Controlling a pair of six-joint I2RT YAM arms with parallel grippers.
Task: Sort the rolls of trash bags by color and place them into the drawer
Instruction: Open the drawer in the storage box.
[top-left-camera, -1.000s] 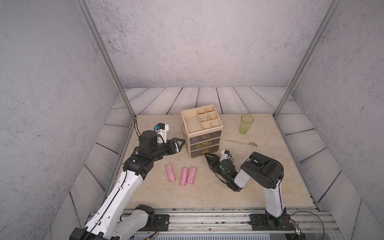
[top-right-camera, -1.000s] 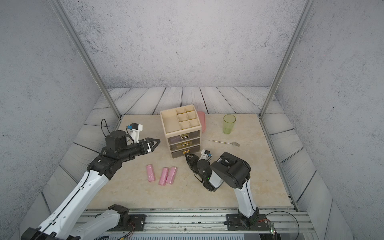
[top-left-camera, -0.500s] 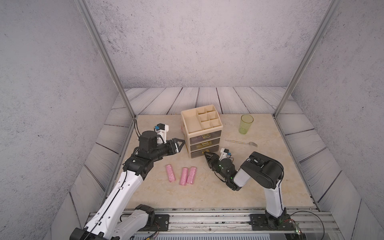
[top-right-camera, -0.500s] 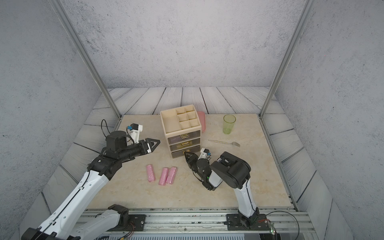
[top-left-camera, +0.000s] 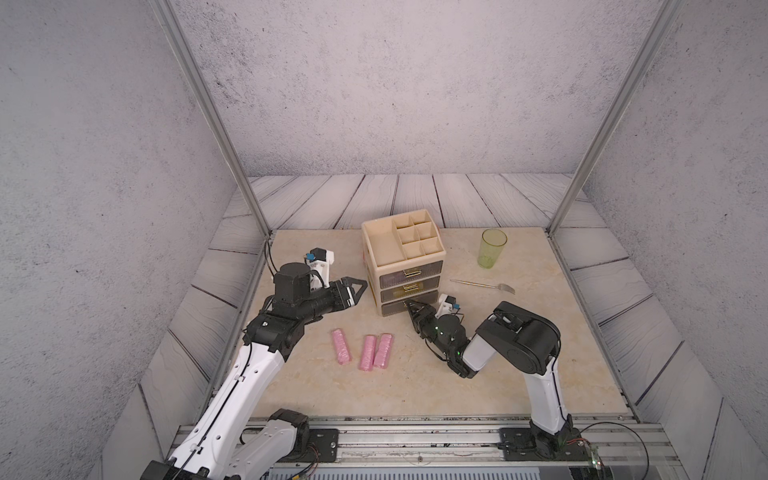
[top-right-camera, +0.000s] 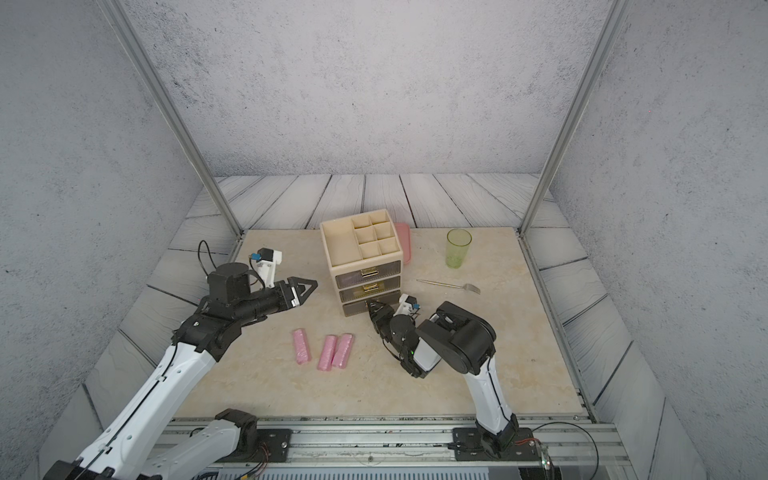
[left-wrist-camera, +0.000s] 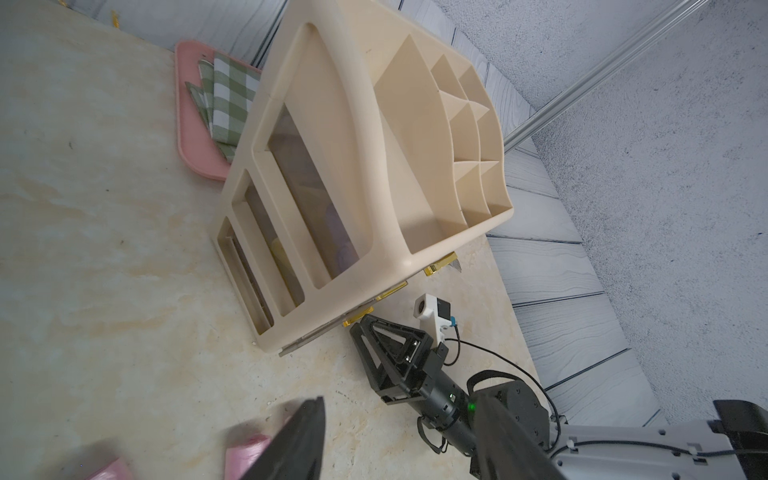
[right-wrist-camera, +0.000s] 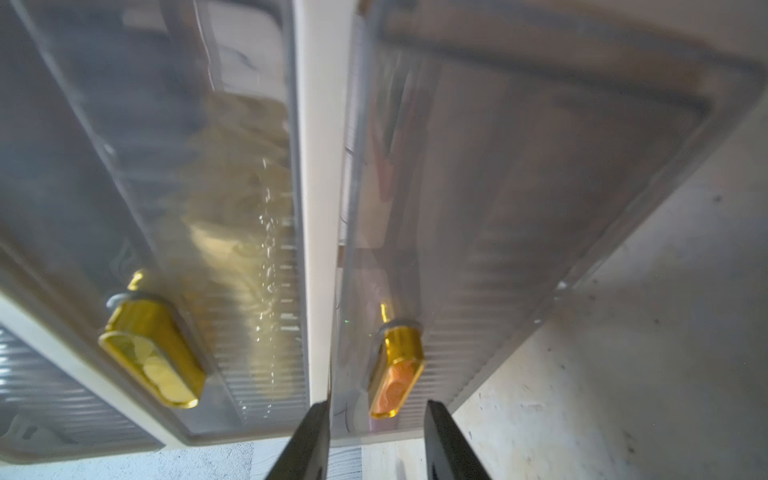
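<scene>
Beige tabletop (top-left-camera: 457, 374), grey walls. Three pink rolls (top-left-camera: 367, 353) lie side by side in front of drawer unit (top-left-camera: 399, 245), well apart from both grippers. Right gripper (top-left-camera: 411, 306) sits low at bottom drawer (top-left-camera: 392, 309), jaws apart and straddling its gold handle (right-wrist-camera: 397, 370), not pinching yet. Left gripper (top-left-camera: 358, 289) hovers beside unit, jaws apart, empty. Likely step: open bottom drawer for the pinks. To do it well: centre handle between jaws, close fully, pull straight out along table, slowly. Light unit may slide, so left could brace it. Stop before drawer comes free.
</scene>
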